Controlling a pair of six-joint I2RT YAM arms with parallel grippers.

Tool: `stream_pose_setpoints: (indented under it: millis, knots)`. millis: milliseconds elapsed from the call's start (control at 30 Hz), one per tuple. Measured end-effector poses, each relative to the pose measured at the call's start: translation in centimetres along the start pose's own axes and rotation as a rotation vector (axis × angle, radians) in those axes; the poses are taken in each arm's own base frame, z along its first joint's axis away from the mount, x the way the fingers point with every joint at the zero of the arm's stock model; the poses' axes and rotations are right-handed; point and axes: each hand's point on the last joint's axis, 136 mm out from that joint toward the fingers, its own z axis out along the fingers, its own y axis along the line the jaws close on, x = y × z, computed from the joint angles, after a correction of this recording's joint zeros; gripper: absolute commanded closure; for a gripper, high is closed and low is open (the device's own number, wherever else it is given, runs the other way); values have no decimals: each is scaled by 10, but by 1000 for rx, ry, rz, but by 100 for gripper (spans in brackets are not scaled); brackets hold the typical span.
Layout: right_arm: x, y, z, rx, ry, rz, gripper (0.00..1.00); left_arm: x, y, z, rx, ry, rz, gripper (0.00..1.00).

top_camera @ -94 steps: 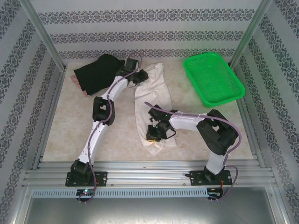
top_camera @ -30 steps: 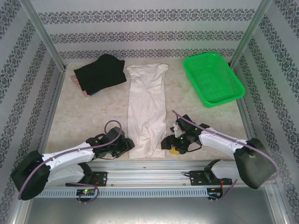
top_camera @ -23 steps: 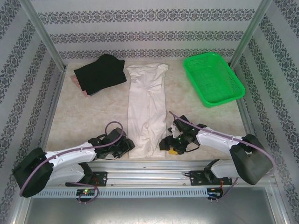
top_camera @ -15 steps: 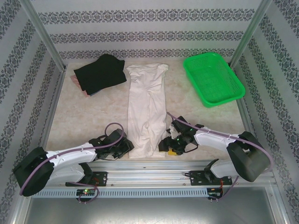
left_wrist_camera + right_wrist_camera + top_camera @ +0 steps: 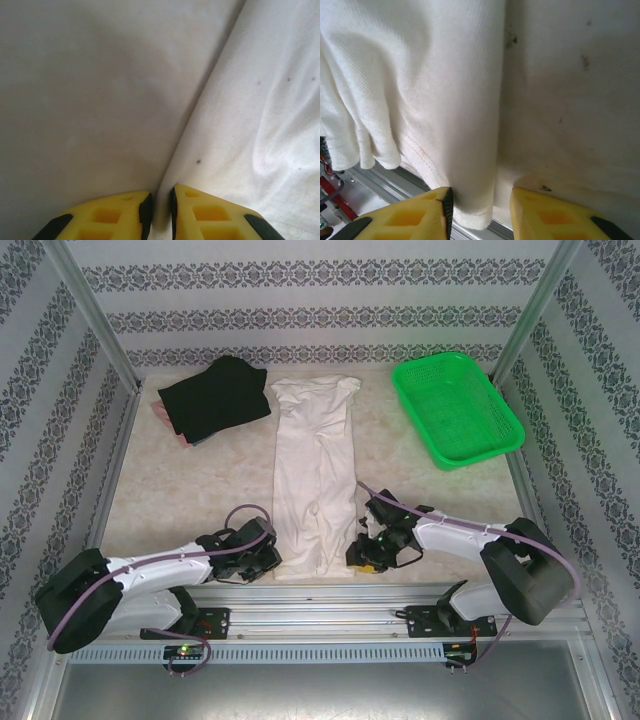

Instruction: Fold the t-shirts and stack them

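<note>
The left gripper's (image 5: 160, 201) jaws stood drawn almost together, leaving only a thin slit, and the side edge of the white shirt (image 5: 260, 125) ran straight down into that slit, so they looked pinched on the cloth. The right gripper's (image 5: 481, 200) jaws stood well apart, one on each side of the white shirt's (image 5: 420, 90) near hem corner, which lay between them ungripped. Beside that corner was bare table (image 5: 570, 100), and a metal rail (image 5: 385, 175) ran just below the hem. From above, the left gripper (image 5: 268, 558) and right gripper (image 5: 362, 552) sat low at the two near corners of the white shirt (image 5: 315, 470), which lay as a long narrow strip down the middle of the table (image 5: 180, 500). The black shirt (image 5: 215, 395) lay folded flat on a stack at the far left, and a green basket (image 5: 455, 405) sat at the far right, the basket well apart from the white shirt but the black shirt's corner almost touching it.
</note>
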Motion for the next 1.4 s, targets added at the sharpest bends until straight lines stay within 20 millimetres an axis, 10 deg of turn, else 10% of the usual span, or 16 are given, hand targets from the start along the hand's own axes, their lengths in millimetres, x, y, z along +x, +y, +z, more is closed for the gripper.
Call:
stream_pose_setpoints:
  millis: [267,667,1067,1400]
  knots:
    - [-3,23,1,-41,-3,-56,99,1,-14,-2,92,-17,17,94]
    - [30,11,-26,-56,-43,-40,100,17,-48,-61,388,-14,47,100]
    - [45,-2,-26,-26,-15,21,100,29,-28,-47,278,6,61,100]
    - [-7,46,-73,-74,-119,2,100,-16,-77,-93,409,-140,-24,100]
